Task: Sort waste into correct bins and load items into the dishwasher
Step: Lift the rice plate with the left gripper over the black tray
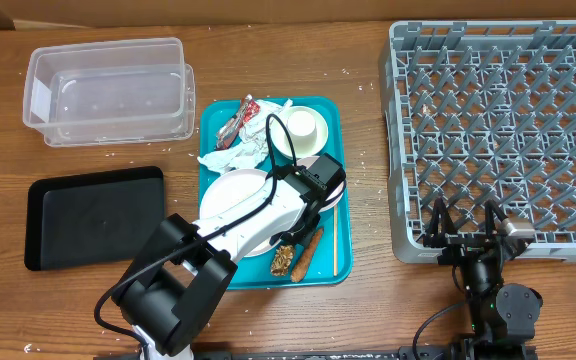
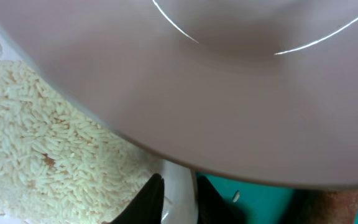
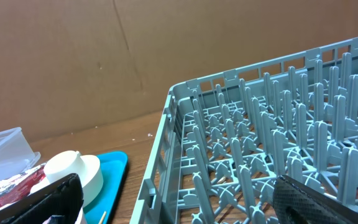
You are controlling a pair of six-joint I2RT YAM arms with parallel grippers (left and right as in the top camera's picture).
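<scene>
Sorting barely begun: dish rack (image 1: pixel 498 130) and clear bin (image 1: pixel 108 95) empty, all items on the teal tray (image 1: pixel 325 110) at centre; left pincer (image 2: pixel 178 186) narrowed on the white plate (image 1: pixel 230 195) rim, right pincer (image 1: pixel 465 218) wide, unladen.

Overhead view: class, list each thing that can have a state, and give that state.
clear bin: open, empty
black tray: empty
dish rack: empty
teal tray: loaded
plate: holds rice, being gripped at rim
left gripper: closing on plate
right gripper: open, empty
</scene>
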